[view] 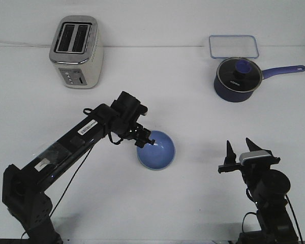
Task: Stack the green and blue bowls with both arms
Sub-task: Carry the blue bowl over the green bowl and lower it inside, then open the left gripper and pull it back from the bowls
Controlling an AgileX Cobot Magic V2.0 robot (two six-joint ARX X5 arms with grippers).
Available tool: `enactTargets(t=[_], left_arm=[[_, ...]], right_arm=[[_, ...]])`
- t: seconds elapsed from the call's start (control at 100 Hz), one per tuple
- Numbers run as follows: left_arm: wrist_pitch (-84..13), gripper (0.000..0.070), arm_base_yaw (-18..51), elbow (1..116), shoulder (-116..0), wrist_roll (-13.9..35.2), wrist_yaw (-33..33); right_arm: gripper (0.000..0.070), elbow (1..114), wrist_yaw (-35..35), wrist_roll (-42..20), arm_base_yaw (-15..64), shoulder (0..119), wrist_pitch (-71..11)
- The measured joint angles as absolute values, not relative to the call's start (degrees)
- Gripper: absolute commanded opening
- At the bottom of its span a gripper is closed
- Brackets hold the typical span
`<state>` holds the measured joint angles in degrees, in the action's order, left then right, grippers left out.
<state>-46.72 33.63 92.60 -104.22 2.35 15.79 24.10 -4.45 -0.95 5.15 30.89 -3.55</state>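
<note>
Front view only. I see the blue bowl (156, 150) near the middle of the white table (193, 203), tilted so its hollow faces the camera and somewhat to the right. I cannot find a separate green bowl; whether it sits under or behind the blue one I cannot tell.

Left arm (76, 140) reaches in from the lower left across the table. Its left gripper (144, 137) is at the upper left rim of the blue bowl, touching it. The fingers are about half open and opening at the rim, though they are dark and small against the wrist.

Right arm (267, 198) stands at the lower right, well apart from the bowl. Its right gripper (241, 148) points upward, the two pointed fingers spread with a clear gap between them and nothing held.

Surroundings: a silver toaster (76, 52) stands at the far left, well behind the left arm. A dark blue saucepan (237, 81) with a glass lid stands at the far right, handle pointing right. Just behind it lies a clear container (234, 47) with a blue rim. All three are well apart from the bowl. Bare table lies between the bowl and the right gripper.
</note>
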Motion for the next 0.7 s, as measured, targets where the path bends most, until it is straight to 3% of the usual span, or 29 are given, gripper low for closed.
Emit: enactTargets(t=[0.04,0.24,0.7], left_arm=[[-46.72,0.0396,33.63,92.60,-104.25,2.35,15.79],[-48.53,0.0392,31.88,93.17,-104.25,2.31,15.88],[-54.08,0.0381,20.40,94.76,-94.94,0.25,14.02]], right_arm=[[0.0427,24.10,-4.45,-0.95,5.15,30.89,-3.55],[0.0427,24.10,-4.45,-0.95,5.15,30.89,-3.55],[0.0427,24.08,-4.45,-0.95,5.15,30.89,-3.55]])
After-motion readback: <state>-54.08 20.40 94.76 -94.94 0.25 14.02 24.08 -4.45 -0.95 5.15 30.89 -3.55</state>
